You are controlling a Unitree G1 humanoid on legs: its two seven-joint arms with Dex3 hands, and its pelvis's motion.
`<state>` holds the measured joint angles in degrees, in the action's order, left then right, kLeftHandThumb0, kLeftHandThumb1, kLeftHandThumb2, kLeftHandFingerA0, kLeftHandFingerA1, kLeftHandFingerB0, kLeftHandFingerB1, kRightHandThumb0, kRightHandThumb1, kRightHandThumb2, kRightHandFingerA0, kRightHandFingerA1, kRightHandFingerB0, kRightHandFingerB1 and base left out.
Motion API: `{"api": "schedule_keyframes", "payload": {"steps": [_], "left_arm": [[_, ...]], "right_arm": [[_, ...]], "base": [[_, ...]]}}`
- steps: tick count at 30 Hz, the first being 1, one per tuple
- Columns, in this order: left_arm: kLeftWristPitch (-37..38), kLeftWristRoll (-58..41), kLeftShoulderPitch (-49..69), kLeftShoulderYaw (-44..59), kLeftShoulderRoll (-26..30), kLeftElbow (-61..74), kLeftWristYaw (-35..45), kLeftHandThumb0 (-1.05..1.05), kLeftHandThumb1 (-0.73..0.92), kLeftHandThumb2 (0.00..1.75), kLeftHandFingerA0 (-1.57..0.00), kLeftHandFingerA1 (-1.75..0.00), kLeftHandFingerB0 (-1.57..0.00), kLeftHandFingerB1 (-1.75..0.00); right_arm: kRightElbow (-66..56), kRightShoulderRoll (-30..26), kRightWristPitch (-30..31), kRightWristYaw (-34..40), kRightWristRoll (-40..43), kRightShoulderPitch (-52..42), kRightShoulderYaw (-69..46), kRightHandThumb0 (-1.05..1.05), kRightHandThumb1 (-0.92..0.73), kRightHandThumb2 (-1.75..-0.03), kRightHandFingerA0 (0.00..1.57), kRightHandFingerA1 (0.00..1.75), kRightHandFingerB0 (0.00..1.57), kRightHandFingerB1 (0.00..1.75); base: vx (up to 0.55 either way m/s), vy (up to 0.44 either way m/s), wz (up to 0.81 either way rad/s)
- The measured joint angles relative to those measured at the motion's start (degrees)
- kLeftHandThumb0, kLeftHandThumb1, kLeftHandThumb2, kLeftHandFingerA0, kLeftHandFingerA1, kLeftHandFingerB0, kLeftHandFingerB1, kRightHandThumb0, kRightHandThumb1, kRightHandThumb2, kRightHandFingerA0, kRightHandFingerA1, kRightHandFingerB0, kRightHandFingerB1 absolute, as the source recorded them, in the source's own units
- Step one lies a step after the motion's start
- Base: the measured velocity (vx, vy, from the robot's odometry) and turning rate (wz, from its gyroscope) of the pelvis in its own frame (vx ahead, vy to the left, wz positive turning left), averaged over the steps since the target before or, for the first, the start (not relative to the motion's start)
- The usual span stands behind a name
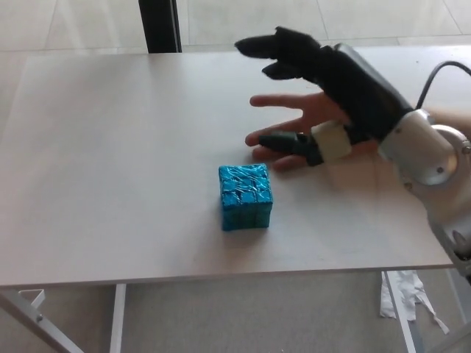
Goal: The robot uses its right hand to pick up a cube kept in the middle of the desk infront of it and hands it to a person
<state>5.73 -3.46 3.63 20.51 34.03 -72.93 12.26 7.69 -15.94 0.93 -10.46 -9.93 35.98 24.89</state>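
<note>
A pale desk (110, 184) fills most of the head view, with tiled floor beyond its far edge and a dark upright post (158, 26) behind it; the robot's right arm comes in from the right edge, its silver wrist joint (423, 151) leading to the black right hand (331, 81), which hangs above the desk with its two thick fingers (276, 48) spread forward and its thumb (291, 143) held apart below them, released and grasping nothing; beneath that hand lies a person's hand (309, 121), palm up and fingers spread, partly hidden by the robot's fingers; the cube (245, 196), blue and glossy, sits on the desk near the middle, just in front of the person's fingertips and apart from both hands; below the desk's near edge a crumpled white scrap (401, 294) lies on the floor.
</note>
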Motion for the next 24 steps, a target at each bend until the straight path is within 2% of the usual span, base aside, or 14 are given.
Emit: {"api": "schedule_keyframes", "payload": {"steps": [2, 4, 5, 6, 13, 14, 15, 16, 21, 22, 23, 24], "left_arm": [[0.0, 0.0, 0.0, 0.0, 0.0, 0.0, 0.0, -0.65, 0.59, 0.58, -0.61, -0.55, -0.55, -0.42], [0.0, 0.0, 0.0, 0.0, 0.0, 0.0, 0.0, -0.62, 0.58, 0.58, -0.59, -0.54, -0.58, -0.43], [0.0, 0.0, -0.1, 0.0, 0.0, 0.0, 0.0, -0.64, 0.45, 0.85, -0.55, -0.62, -0.49, -0.55], [0.0, 0.0, -0.1, 0.0, 0.0, 0.0, 0.0, -0.63, 0.58, 0.57, -0.61, -0.53, -0.56, -0.42], [0.0, 0.1, -0.5, -0.4, 0.0, 0.0, 0.1, -0.66, 0.57, 0.58, -0.61, -0.58, -0.58, -0.44], [0.0, 0.1, -0.6, -0.6, 0.0, 0.0, 0.1, -0.67, 0.57, 0.58, -0.61, -0.58, -0.57, -0.44], [0.0, 0.1, -0.6, -0.7, 0.0, 0.0, 0.1, -0.67, 0.57, 0.58, -0.61, -0.58, -0.57, -0.44], [0.0, 0.1, -0.7, -0.8, 0.0, 0.0, 0.1, -0.67, 0.58, 0.58, -0.61, -0.59, -0.57, -0.44], [0.0, 0.1, -0.8, -1.3, 0.0, -0.1, 0.1, -0.69, 0.58, 0.58, -0.61, -0.56, -0.6, -0.44], [0.0, 0.1, -0.8, -1.4, 0.0, -0.1, 0.1, -0.7, 0.59, 0.58, -0.6, -0.57, -0.61, -0.45], [0.0, 0.1, -0.8, -1.5, 0.0, -0.1, 0.1, -0.7, 0.59, 0.58, -0.6, -0.57, -0.61, -0.45], [0.0, 0.1, -0.8, -1.6, 0.0, -0.1, 0.1, -0.68, 0.59, 0.58, -0.6, -0.55, -0.59, -0.44]], "right_arm": [[1.8, 0.0, 0.2, 0.0, -1.6, 0.9, 2.3, -0.77, -0.59, -0.59, 0.29, 0.55, 0.29, 0.38], [3.6, -0.1, 0.4, 0.0, -3.3, 1.8, 4.4, -0.78, -0.6, -0.59, 0.28, 0.53, 0.29, 0.37], [4.7, -0.2, 0.5, 0.0, -4.3, 2.3, 5.7, -0.78, -0.61, -0.6, 0.28, 0.53, 0.3, 0.38], [5.5, -0.2, 0.5, 0.0, -5.0, 2.6, 6.5, -0.78, -0.62, -0.6, 0.27, 0.51, 0.29, 0.36], [9.7, -0.3, 1.1, 0.0, -10.7, 4.2, 12.7, -0.82, -0.67, -0.61, 0.23, 0.49, 0.27, 0.35], [10.0, -0.3, 1.3, 0.0, -11.5, 4.4, 13.6, -0.87, -0.54, -0.79, 0.19, 0.51, 0.21, 0.41], [10.2, -0.3, 1.4, 0.0, -12.1, 4.5, 14.2, -0.87, -0.54, -0.79, 0.19, 0.51, 0.21, 0.41], [10.5, -0.2, 1.6, 0.0, -13.1, 4.8, 15.1, -0.84, -0.7, -0.62, 0.2, 0.47, 0.24, 0.35], [11.8, 0.1, 3.1, -0.3, -17.4, 5.8, 19.1, -0.88, -0.74, -0.63, 0.17, 0.46, 0.21, 0.34], [12.0, 0.2, 3.5, -0.4, -18.2, 5.9, 19.8, -0.96, -0.61, -0.82, 0.14, 0.5, 0.15, 0.41], [12.2, 0.3, 4.0, -0.7, -19.1, 6.2, 20.5, -0.96, -0.61, -0.82, 0.14, 0.5, 0.15, 0.41], [12.3, 0.4, 4.5, -0.9, -19.8, 6.4, 21.2, -0.41, -0.3, -0.99, 0.03, 0.53, 0.0, 0.5]], "base": [[0.0, 0.0, 0.0], [0.0, 0.0, 0.0], [0.0, 0.0, 0.0], [0.0, 0.0, 0.0], [0.0, 0.0, 0.0], [0.0, 0.0, 0.0], [0.0, 0.0, 0.0], [0.0, 0.0, 0.0], [0.0, 0.0, 0.0], [0.0, 0.0, 0.0], [0.0, 0.0, 0.0], [0.0, 0.0, 0.0]]}}
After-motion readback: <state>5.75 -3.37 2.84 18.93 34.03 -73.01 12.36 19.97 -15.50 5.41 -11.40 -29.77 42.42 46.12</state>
